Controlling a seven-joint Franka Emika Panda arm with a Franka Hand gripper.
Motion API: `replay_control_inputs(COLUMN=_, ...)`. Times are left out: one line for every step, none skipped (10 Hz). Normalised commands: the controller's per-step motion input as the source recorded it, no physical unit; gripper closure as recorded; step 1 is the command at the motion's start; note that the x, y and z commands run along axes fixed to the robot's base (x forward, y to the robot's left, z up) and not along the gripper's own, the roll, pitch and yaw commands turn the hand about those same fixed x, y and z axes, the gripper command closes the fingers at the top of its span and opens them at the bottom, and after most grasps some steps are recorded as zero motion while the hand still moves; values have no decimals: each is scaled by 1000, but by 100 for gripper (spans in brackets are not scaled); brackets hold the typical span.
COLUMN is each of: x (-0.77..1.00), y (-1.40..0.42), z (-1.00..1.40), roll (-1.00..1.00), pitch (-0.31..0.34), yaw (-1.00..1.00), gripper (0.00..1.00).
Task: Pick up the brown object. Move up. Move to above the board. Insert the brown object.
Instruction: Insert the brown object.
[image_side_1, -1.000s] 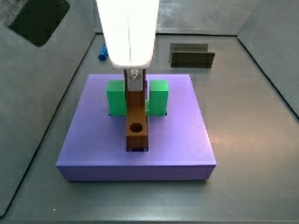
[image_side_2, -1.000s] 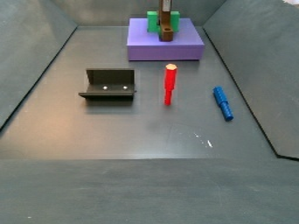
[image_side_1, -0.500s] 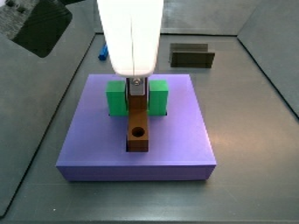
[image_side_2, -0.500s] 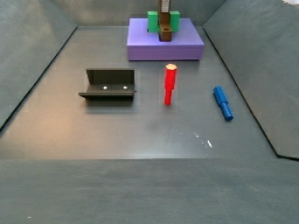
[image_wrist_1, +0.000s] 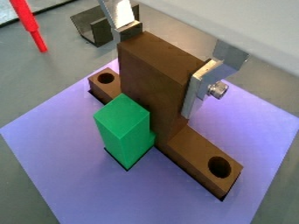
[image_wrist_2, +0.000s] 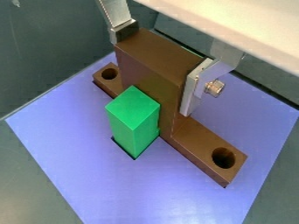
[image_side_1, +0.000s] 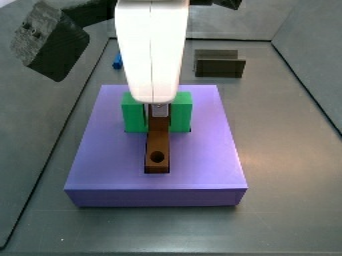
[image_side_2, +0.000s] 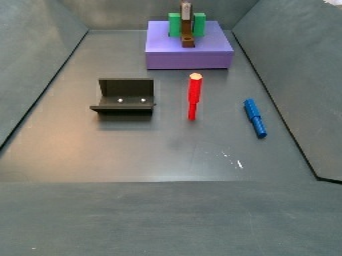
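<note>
Your end effector (image_wrist_1: 163, 59) sits over the board (image_side_1: 201, 165), its silver fingers (image_wrist_1: 211, 77) clamped on the flat faces of the brown object (image_wrist_1: 158, 83), so it's closed on that piece. In both wrist views the brown object (image_wrist_2: 158, 74) stands upright between the plates, and its lower end meets a long brown bar in the board's (image_wrist_2: 70, 157) central groove with a round hole near each end; can't tell if that is one piece or two. The green block (image_wrist_1: 122, 129) is just beside the upright piece, touching it on one side. In a side view the brown bar (image_side_1: 158, 145) runs down the groove from the green block (image_side_1: 134, 112), with the white arm (image_side_1: 150, 50) straight above. In a side view the board (image_side_2: 187, 52) is at the far end of the floor, well apart from the fixture (image_side_2: 124, 98), the red stick (image_side_2: 194, 95) and the blue stick (image_side_2: 254, 117). The dark squat block (image_side_1: 218, 64) lies behind the board.
</note>
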Motion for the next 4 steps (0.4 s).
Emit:
replay_control_inputs(x=-3, y=0, z=-463, roll=-94, pitch=-210, yaw=-71, gripper=100)
replay_control_inputs(x=0, y=0, z=-483, roll=-106, pitch=-219, yaw=-69, gripper=100)
replay_control_inputs(x=0, y=0, z=-291, roll=-49, pitch=-180, yaw=-26, gripper=100)
replay_control_inputs(x=0, y=0, z=0, roll=0, pitch=0, yaw=0, gripper=100)
